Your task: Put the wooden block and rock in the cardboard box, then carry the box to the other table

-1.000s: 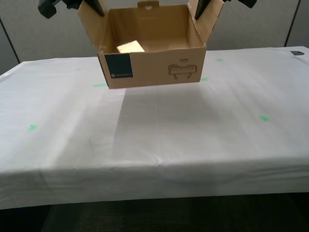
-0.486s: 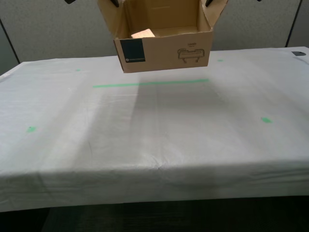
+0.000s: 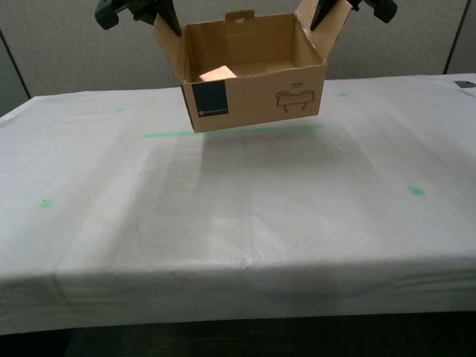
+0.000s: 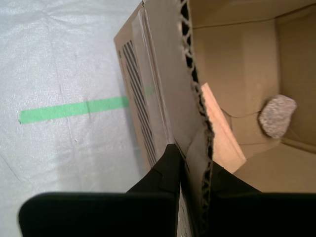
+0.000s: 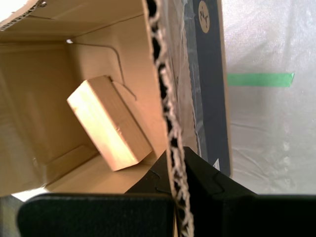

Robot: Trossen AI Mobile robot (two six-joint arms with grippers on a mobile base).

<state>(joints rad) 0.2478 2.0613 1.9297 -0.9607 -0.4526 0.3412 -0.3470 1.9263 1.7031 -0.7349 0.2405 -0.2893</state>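
Note:
The cardboard box (image 3: 256,97) hangs just above the other table (image 3: 238,223), which is draped in white cloth. Its flaps are raised and each side flap is pinched by a gripper. My second gripper (image 4: 192,168) is shut on the flap at the exterior view's left (image 3: 165,21). My first gripper (image 5: 175,165) is shut on the flap at the exterior view's right (image 3: 321,16). Inside the box the wooden block (image 5: 108,128) leans near the wall on the exterior view's left (image 3: 217,73). The rock (image 4: 276,116) lies on the box floor beyond the wooden block (image 4: 222,128). The front wall hides it in the exterior view.
A long green tape line (image 3: 163,134) runs on the cloth under the box, with small green marks (image 3: 45,203) (image 3: 416,190) farther out. A dark object (image 3: 465,84) sits at the table's far edge on the exterior view's right. Grey partition panels (image 3: 67,52) stand behind.
The box moved toward the exterior view's right and rose, uncovering the green tape line, then came down a little. Both grippers stayed shut on the flaps. The scene shifted slightly.

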